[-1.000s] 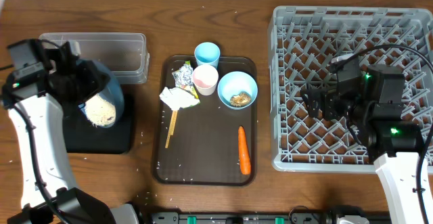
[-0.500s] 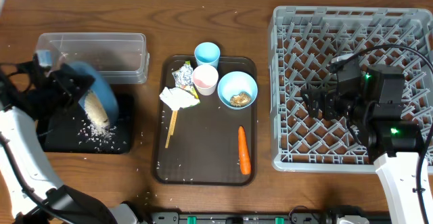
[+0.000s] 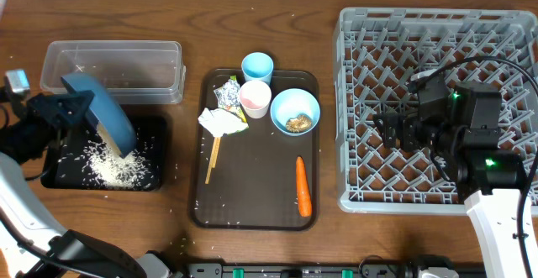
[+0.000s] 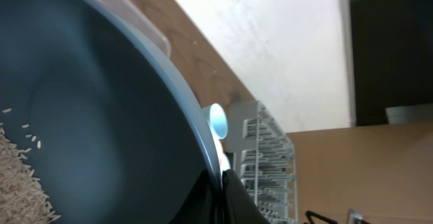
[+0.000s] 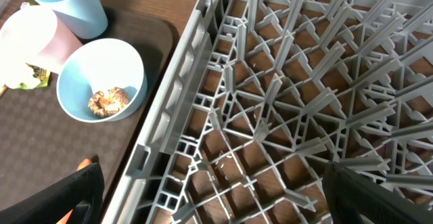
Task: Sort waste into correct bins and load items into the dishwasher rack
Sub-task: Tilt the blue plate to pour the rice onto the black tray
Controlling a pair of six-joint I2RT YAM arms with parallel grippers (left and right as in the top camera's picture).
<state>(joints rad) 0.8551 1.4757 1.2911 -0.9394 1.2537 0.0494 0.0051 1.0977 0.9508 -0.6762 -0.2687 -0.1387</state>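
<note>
Overhead: left claw [image 3: 69, 108] is clenched on the rim of the dark bowl [image 3: 105, 117]. The bowl is tipped steeply, mouth down and to the left, over the black tray [image 3: 154, 131]. Left wrist view agrees: two fingers pinch the rim, and rice [image 4: 17, 173] clings to the low side of the bowl's inside.

- A pile [image 3: 113, 167] of rice lies in the tray under the bowl's lip. Stray grains dot the table near the tray.
- Clear tub [image 3: 126, 60] sits just behind the tray, a few grains in it.
- Right claw [image 3: 393, 128] hangs over the left part of the rack [image 3: 513, 26], jaws spread wide, holding nothing.
- Brown tray [image 3: 252, 211]: small bowl [image 3: 295, 103] with food lump [image 3: 296, 123], carrot [image 3: 303, 186], both untouched.

Judgement: the step is emptying rice into the black tray, and it is partly done.

To do it well:
- Keep the lip low and inside the tray walls.
- Tilt further so the clinging grains slide out. A small shake may help.
- The grip is one-sided on the rim, so turn the wrist slowly.
- Do not swing the bowl over the tub or the table while grains are falling.
</note>
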